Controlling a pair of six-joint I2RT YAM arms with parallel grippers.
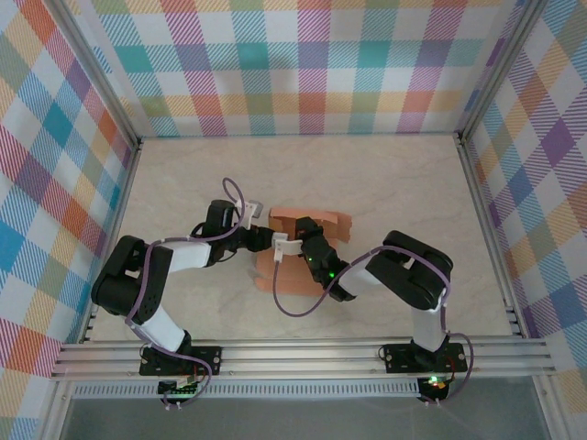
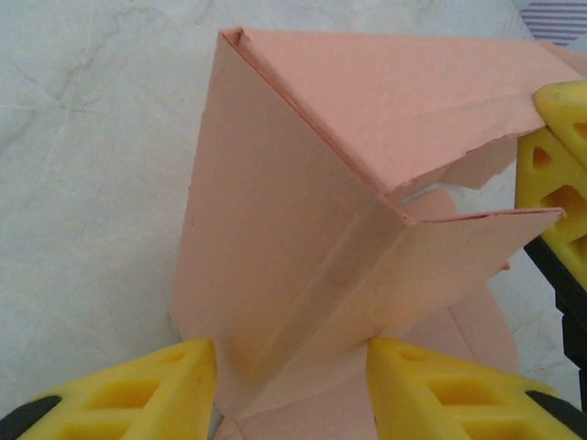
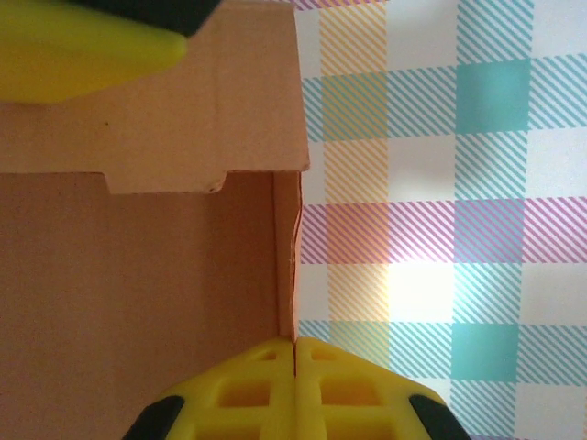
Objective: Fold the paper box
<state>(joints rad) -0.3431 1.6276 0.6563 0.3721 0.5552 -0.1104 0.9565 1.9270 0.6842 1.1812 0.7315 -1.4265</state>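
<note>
Roughly midway across the table [image 1: 385, 174], the paper box [image 1: 286, 280] sits half-folded. Left gripper [image 2: 292, 376] straddles a raised, creased corner — its yellow fingers [image 2: 138, 394] part open on either side of it. Right gripper [image 3: 294, 359] is pinched together on the thin edge of an upright wall.
</note>
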